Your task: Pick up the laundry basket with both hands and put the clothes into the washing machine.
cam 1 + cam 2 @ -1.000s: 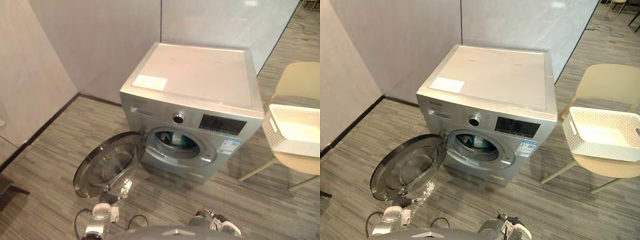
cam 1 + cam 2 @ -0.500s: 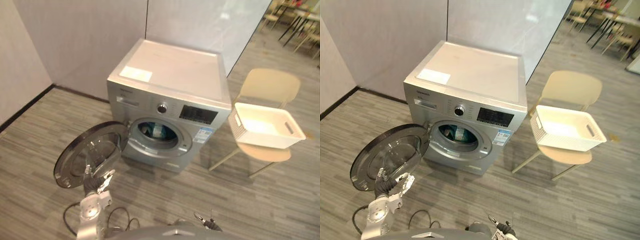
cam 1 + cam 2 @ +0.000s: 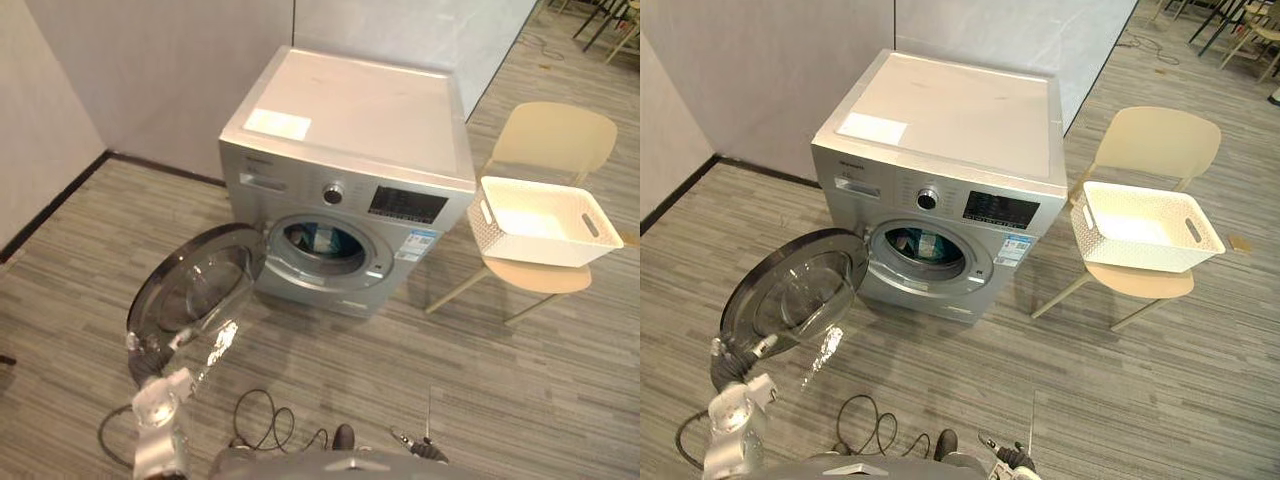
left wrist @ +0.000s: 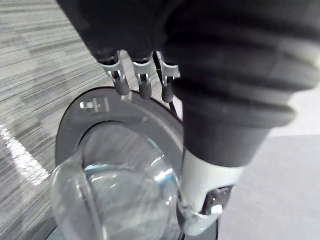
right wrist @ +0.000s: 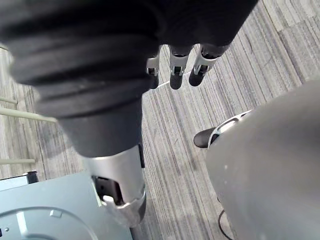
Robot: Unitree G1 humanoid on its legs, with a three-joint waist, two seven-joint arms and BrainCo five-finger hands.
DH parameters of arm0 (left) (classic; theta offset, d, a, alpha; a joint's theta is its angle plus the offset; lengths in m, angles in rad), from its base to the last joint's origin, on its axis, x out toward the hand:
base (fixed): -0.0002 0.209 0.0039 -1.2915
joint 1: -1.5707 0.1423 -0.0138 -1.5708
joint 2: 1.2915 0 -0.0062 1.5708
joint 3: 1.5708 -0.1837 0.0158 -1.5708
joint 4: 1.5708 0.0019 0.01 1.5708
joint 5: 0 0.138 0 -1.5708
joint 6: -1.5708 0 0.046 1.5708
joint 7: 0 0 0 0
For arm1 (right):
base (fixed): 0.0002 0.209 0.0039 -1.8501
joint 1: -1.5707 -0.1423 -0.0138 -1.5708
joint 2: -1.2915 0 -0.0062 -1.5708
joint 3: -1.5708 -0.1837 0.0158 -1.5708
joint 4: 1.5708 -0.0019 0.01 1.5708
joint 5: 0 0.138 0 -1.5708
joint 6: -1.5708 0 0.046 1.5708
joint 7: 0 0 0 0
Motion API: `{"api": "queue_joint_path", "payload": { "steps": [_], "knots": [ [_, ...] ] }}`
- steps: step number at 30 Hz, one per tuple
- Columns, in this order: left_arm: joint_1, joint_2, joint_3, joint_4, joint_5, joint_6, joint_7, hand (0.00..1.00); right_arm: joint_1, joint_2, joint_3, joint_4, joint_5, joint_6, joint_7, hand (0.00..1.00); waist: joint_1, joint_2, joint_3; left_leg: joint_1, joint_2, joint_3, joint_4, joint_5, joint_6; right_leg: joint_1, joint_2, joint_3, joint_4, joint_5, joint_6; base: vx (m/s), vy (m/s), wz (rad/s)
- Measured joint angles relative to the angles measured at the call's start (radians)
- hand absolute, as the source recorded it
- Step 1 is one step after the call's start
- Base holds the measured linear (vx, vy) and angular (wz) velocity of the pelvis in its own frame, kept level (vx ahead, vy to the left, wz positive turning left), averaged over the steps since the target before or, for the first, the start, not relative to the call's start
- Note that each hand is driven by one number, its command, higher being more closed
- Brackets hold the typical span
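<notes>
White laundry basket (image 3: 540, 220) sits on the seat of a cream chair (image 3: 555, 135), just to the right of the silver washing machine (image 3: 350, 130), and neither hand is on it. The machine's round door (image 3: 195, 290) hangs wide open at its front left. Inside the drum, a bit of blue-green clothes (image 3: 920, 243) shows. The left hand (image 3: 732, 365) is low in front of the machine, right at the door's lower edge; its fingers (image 4: 144, 82) are loosely straight, holding nothing, tips close to the door's grey rim. The right hand (image 5: 176, 70) hangs low over the grey striped floor (image 3: 520, 380) in front of the machine, fingers relaxed and apart, with nothing in it.
</notes>
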Motion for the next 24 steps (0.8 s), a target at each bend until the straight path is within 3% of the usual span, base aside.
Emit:
{"api": "queue_joint_path", "payload": {
  "steps": [4, 8, 13, 16, 19, 24],
  "knots": [
    [-0.131, 0.108, 0.087, 0.057, 0.01, 0.002, 0.027, 0.0, -0.011, 0.0, -0.023, 0.002, -0.001, 0.003, 0.001, 0.0, -0.004, -0.028, 0.033, -0.065, -0.004, 0.001, 0.01, 0.013, -0.002, -0.065, -0.006, 0.005, -0.012, 0.026, 0.003, -0.1, -0.005, -0.03],
    [-0.312, 0.311, 0.131, 0.198, 0.038, 0.025, 0.031, 0.0, -0.061, -0.016, -0.022, 0.011, 0.0, 0.004, 0.007, 0.0, -0.014, -0.051, 0.094, -0.191, 0.005, -0.008, 0.107, -0.004, 0.005, -0.144, -0.001, 0.027, -0.033, 0.083, 0.003, -0.08, -0.002, -0.08],
    [-0.546, 0.565, 0.117, 0.438, 0.013, 0.027, -0.017, 0.0, -0.111, -0.043, 0.063, -0.026, 0.023, -0.002, 0.012, 0.0, -0.026, -0.071, 0.165, -0.318, 0.057, -0.027, 0.279, -0.078, 0.012, -0.184, 0.032, 0.052, -0.049, 0.145, 0.046, -0.06, 0.041, -0.09],
    [-0.719, 0.721, 0.039, 0.591, -0.012, 0.041, -0.044, 0.0, -0.134, -0.062, 0.149, -0.097, 0.067, -0.013, 0.032, 0.0, -0.027, -0.098, 0.212, -0.402, 0.084, -0.043, 0.336, -0.092, 0.025, -0.244, 0.054, 0.073, -0.05, 0.225, 0.058, -0.11, 0.125, -0.1],
    [-0.859, 0.815, -0.06, 0.686, -0.022, 0.058, -0.072, 0.0, -0.142, -0.064, 0.203, -0.137, 0.107, -0.025, 0.035, 0.0, -0.026, -0.129, 0.253, -0.441, 0.09, -0.055, 0.352, -0.088, 0.038, -0.275, 0.056, 0.086, -0.051, 0.285, 0.058, -0.08, 0.128, 0.02],
    [-0.899, 0.838, -0.131, 0.709, -0.022, 0.066, -0.106, 0.0, -0.137, -0.064, 0.232, -0.129, 0.134, -0.03, 0.042, 0.0, -0.033, -0.15, 0.29, -0.463, 0.087, -0.059, 0.35, -0.078, 0.055, -0.291, 0.053, 0.086, -0.055, 0.326, 0.029, -0.02, 0.124, 0.06]
  ]
}}
